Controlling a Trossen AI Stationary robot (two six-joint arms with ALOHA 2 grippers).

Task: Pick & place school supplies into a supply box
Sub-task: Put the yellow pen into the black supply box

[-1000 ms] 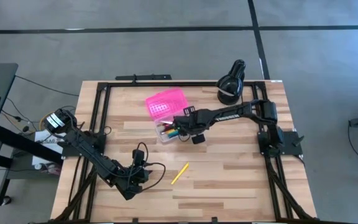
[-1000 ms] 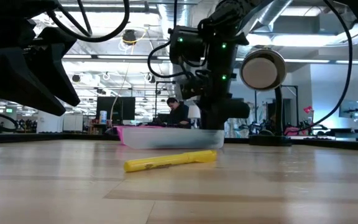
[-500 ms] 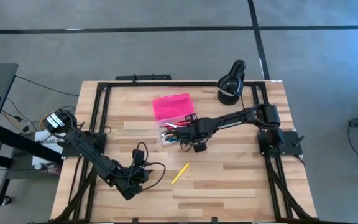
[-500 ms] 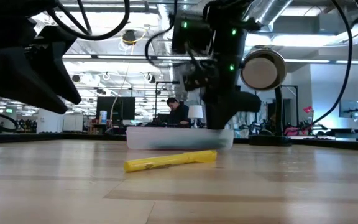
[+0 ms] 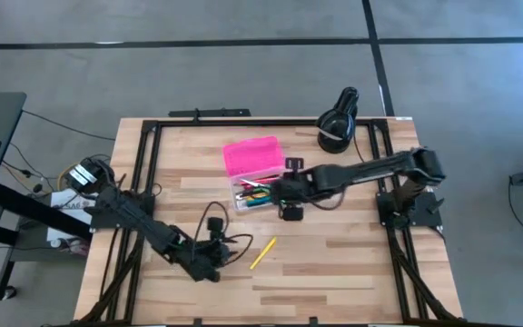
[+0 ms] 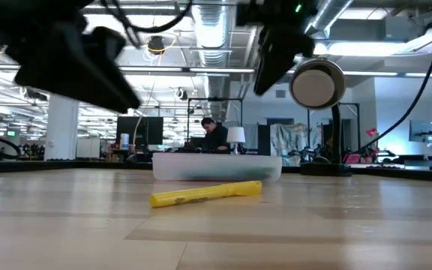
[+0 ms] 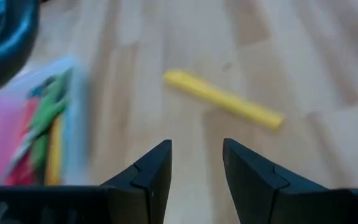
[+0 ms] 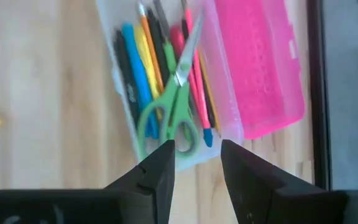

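- The right gripper (image 5: 291,212), jaws parted and empty, has lifted above the pencil case (image 5: 254,180) at frame centre, which has settled with its pink lid (image 5: 252,155) flung open
- Scissors (image 8: 174,99) and pens lie inside; one yellow highlighter (image 5: 262,253) waits on the table (image 5: 334,263)
- The left gripper (image 5: 209,269), jaws released, has edged toward the highlighter from lower left
- Individual pens are hard to tell apart

One box (image 5: 252,168), lid open. One pair of scissors (image 8: 174,102) inside, among roughly eight pens (image 8: 138,65); exact count unclear. One yellow marker (image 5: 262,253) loose on the tabletop (image 5: 334,272), at 6 o'clock from the box. One lamp (image 5: 337,125). Two arms.
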